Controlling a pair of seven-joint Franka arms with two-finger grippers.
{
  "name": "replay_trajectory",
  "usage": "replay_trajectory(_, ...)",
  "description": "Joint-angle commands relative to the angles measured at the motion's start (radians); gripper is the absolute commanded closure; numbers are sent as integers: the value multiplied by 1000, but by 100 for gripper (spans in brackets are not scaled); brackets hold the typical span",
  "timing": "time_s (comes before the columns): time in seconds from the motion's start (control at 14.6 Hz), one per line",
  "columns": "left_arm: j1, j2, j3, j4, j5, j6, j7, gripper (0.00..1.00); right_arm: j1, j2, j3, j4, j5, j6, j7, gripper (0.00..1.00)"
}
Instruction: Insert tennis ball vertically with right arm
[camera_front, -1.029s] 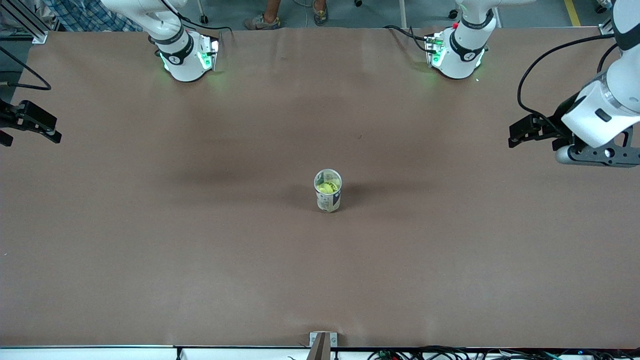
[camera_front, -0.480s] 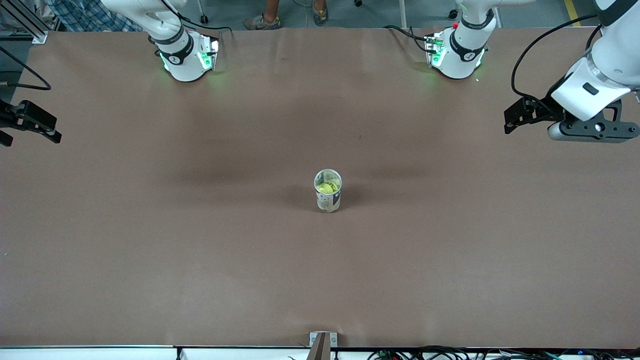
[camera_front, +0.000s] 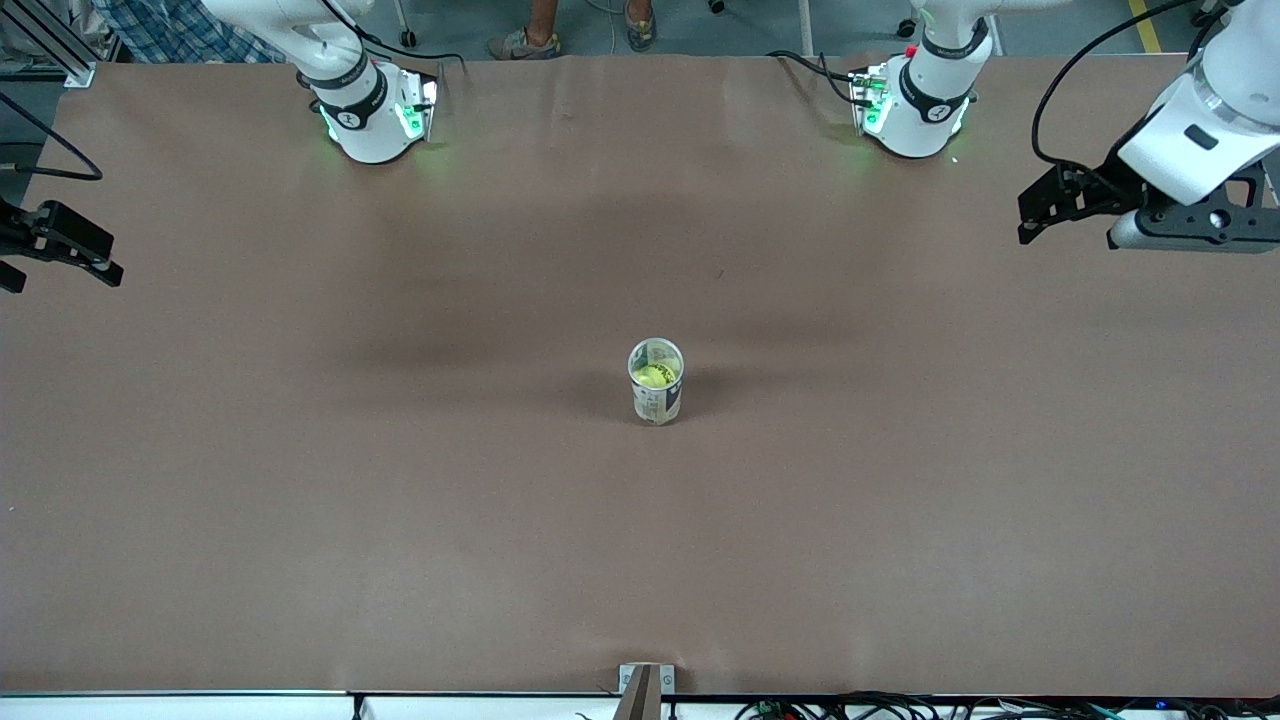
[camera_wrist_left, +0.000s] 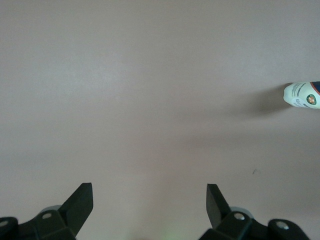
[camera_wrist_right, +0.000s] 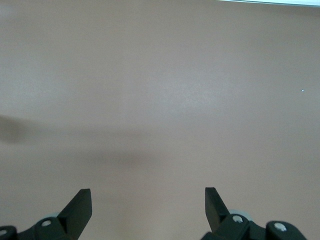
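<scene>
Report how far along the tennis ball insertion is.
Done: the tennis ball sits inside the upright can at mid-table. In hand: nothing; the right gripper is open over the right arm's end of the table, and the left gripper is open over the left arm's end. Left: nothing that shows.

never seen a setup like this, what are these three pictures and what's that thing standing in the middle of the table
Two white robot arms are bolted along one edge of a brown table. The wide picture looks down from a high camera facing them. The other two come from cameras on each arm's wrist, which is why black fingertips poke into them. In the middle stands an upright clear can with a yellow tennis ball already inside. The left pincer hangs over the left arm's end of the table, and the right pincer over the right arm's end. Both are open and hold nothing, well away from the can.
</scene>
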Motion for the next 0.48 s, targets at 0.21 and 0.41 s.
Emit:
replay_trajectory(0.21, 31, -18, 12, 36, 0, -25, -18, 0, -16, 2, 14, 7, -12, 3, -10, 0)
replay_trajectory(0.41, 25, -32, 37, 35, 3, -25, -7, 0, -16, 2, 14, 7, -12, 3, -10, 0)
